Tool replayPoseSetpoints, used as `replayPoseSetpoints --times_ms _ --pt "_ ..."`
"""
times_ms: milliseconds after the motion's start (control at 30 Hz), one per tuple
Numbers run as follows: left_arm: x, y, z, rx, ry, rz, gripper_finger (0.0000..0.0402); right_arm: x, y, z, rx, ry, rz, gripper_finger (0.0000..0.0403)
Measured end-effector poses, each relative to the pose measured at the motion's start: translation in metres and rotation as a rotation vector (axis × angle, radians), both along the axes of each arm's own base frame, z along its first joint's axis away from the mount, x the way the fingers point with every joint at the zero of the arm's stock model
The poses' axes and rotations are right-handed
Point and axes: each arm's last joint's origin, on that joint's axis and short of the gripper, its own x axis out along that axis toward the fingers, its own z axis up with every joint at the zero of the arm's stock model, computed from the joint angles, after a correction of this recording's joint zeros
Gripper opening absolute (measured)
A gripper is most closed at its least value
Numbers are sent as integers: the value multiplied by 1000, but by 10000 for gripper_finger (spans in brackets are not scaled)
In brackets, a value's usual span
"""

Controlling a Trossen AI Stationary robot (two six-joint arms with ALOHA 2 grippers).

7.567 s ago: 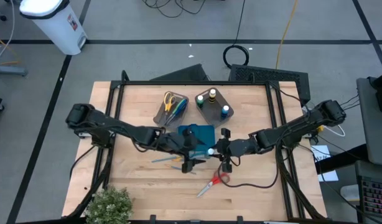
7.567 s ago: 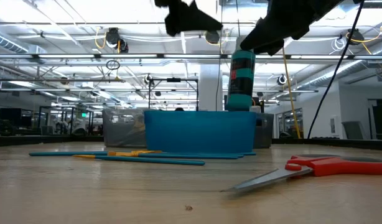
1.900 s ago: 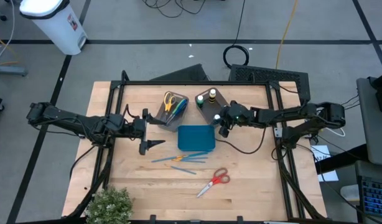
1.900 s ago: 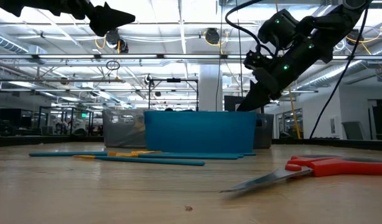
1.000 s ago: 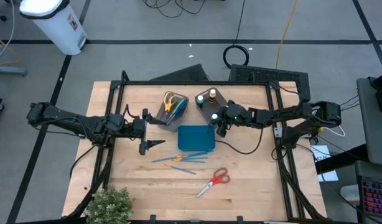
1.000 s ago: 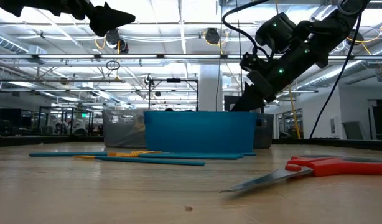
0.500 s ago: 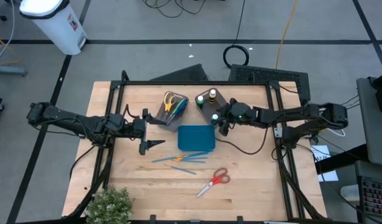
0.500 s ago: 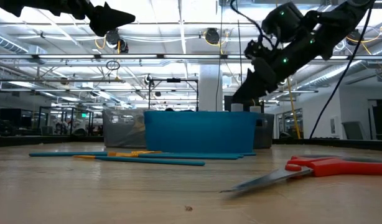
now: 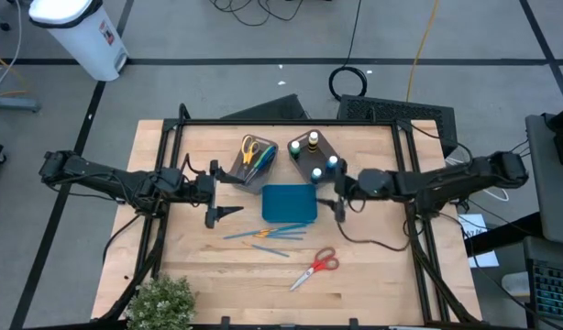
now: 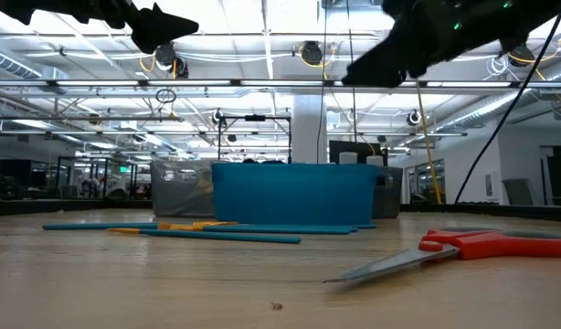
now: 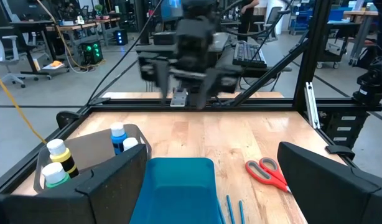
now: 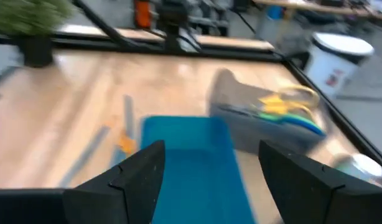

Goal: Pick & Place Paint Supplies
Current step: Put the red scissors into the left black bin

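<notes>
Two arms reach over the table in the high view: the right gripper (image 9: 340, 203) hangs empty just right of the teal tray (image 9: 289, 203), its fingers spread, near the bin (image 9: 315, 157) holding paint bottles (image 9: 332, 163); the left gripper (image 9: 219, 214) waits wide open left of the tray. In the low view, blue brushes (image 10: 216, 235) and red scissors (image 10: 472, 244) lie on the wood in front of the tray. The right wrist view shows yellow scissors (image 12: 283, 101) in the other bin (image 12: 253, 127)
</notes>
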Motion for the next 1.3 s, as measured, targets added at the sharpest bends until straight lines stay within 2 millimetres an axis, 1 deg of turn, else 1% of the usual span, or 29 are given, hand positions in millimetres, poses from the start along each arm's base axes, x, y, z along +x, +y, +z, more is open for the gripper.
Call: replayPoseSetpoints --times_ms 200,433,667,800,967,1200,1300 --pt "0 0 0 0 0 0 365 -2 36 6 9 -66 149 254" --pt "0 0 0 0 0 0 365 -12 73 7 26 -69 303 254" --pt "0 0 0 0 0 0 365 -19 108 -2 33 -45 439 254" --pt "0 0 0 0 0 0 365 -20 123 -13 83 2 474 254" --pt "0 0 0 0 0 0 365 -16 134 -33 80 86 489 254" --pt "0 0 0 -5 0 0 365 -8 141 -68 30 225 482 254" --pt "0 0 0 -5 0 0 365 -7 141 -83 2 303 477 254"
